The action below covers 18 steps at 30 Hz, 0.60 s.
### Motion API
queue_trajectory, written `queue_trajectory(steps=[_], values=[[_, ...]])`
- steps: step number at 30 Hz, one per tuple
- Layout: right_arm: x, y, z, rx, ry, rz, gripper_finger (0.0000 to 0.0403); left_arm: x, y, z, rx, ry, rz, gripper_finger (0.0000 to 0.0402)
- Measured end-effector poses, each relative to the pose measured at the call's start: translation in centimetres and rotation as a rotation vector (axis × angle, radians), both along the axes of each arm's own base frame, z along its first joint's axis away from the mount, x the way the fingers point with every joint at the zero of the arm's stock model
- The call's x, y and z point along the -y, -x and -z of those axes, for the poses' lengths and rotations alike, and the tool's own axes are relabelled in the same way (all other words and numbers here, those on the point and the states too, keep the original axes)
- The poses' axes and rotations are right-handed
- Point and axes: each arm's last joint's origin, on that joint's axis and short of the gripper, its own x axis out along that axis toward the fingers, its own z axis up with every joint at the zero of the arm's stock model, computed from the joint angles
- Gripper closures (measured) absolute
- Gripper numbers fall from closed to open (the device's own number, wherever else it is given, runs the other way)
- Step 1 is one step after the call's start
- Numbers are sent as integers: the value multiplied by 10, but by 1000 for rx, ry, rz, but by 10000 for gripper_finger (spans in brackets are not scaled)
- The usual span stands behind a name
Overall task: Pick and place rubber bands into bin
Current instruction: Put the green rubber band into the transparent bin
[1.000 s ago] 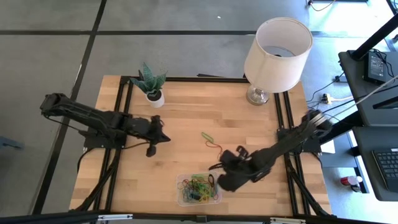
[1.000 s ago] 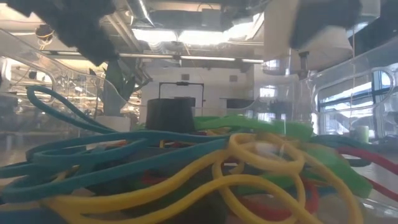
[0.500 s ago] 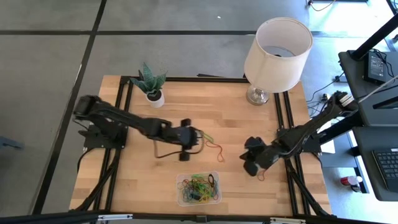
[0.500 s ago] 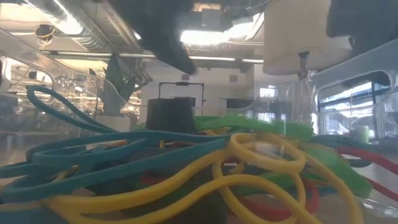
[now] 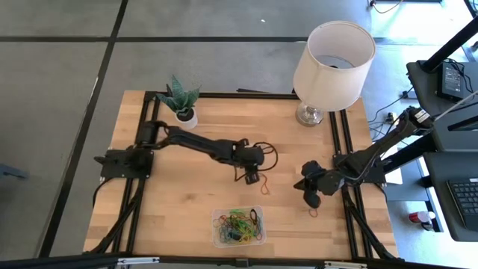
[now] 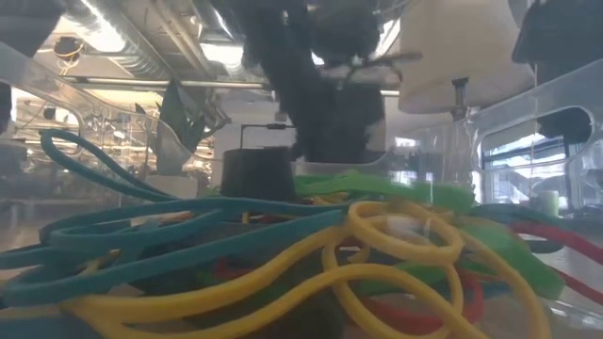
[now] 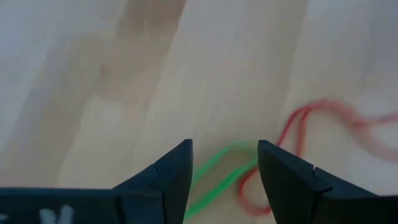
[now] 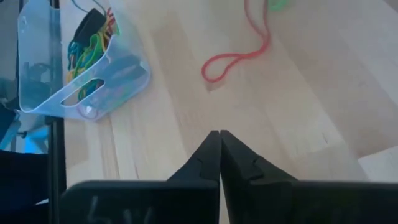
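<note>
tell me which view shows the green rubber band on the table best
The left wrist view: the green rubber band lies between the left gripper's open fingers, beside a red band. The high view hides it under the gripper; the other views don't clearly show it.

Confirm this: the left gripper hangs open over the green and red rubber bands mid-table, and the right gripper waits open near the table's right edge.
One detail is wrong. The right gripper is shut: the right wrist view shows its fingers pressed together. The rest holds: the left gripper hangs open over the green rubber band and the red rubber band.
</note>
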Motion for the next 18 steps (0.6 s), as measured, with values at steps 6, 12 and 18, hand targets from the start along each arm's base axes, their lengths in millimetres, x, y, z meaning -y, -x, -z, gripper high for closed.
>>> queue_trajectory(steps=[6, 12, 18], values=[[-1, 1, 1, -18, 6, -61, 399, -8, 2, 28, -117, -37, -55, 238], [-1, 2, 1, -23, 22, -93, 399, -10, 1, 33, -127, 23, -61, 286], [0, 3, 2, -38, 44, -107, 399, -6, 4, 28, -127, 31, -82, 391]])
